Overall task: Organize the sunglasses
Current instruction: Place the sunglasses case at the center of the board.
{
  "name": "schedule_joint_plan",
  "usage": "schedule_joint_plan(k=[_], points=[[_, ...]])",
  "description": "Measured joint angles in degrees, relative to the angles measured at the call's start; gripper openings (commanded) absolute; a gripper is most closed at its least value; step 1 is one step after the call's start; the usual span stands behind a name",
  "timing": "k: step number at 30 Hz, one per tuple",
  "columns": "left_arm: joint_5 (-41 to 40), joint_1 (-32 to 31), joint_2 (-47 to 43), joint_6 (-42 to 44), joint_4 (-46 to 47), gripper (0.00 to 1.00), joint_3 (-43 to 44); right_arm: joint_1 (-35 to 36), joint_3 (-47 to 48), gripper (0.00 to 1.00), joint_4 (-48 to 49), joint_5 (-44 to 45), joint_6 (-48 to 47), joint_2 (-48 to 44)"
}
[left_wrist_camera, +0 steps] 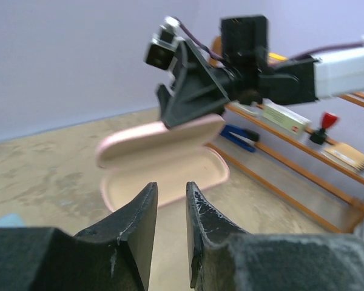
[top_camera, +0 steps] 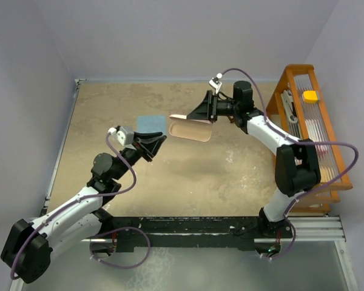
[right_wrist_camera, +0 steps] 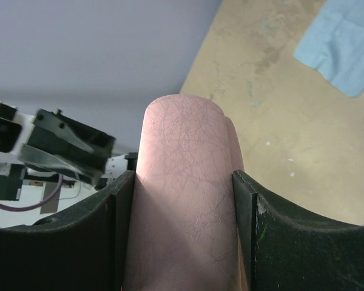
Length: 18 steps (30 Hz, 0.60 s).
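The pink case (top_camera: 191, 128) hangs open above the table's middle, its pale inside (left_wrist_camera: 170, 176) facing my left arm and looking empty. My right gripper (top_camera: 210, 113) is shut on the case's lid (right_wrist_camera: 185, 182), one finger on each side of it. My left gripper (top_camera: 153, 145) sits a short way to the left of the case and nearer the camera. Its jaws (left_wrist_camera: 171, 188) stand narrowly apart with nothing between them, pointing at the open case. The sunglasses show beyond the case in the left wrist view.
A light blue cloth (top_camera: 150, 123) lies flat on the table just behind the left gripper and shows again as the cloth (right_wrist_camera: 343, 45). An orange wire rack (top_camera: 315, 133) with a yellow item (top_camera: 310, 96) stands along the right wall. Grey walls close the back and sides.
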Motion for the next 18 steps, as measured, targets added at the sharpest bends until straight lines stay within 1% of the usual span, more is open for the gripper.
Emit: schedule_joint_plan(k=[4,7,11,18], points=[[-5.9,2.5,0.6,-2.2,1.6,0.24,-1.5,0.0,0.0,0.0,-3.0,1.0,-5.6,4.8],[-7.9,4.0,2.4,-4.0,2.6,0.24,-1.5,0.0,0.1,0.0,-5.5,2.4,-9.4,7.7],[-8.4,5.7,4.6,-6.6,4.7,0.24,-1.7,0.0,1.4,0.0,-7.9,3.3,-13.9,12.6],[-8.3,7.0,6.7,-8.7,6.7,0.24,-2.2,0.0,4.8,0.0,-8.2,4.0,-17.0,20.7]])
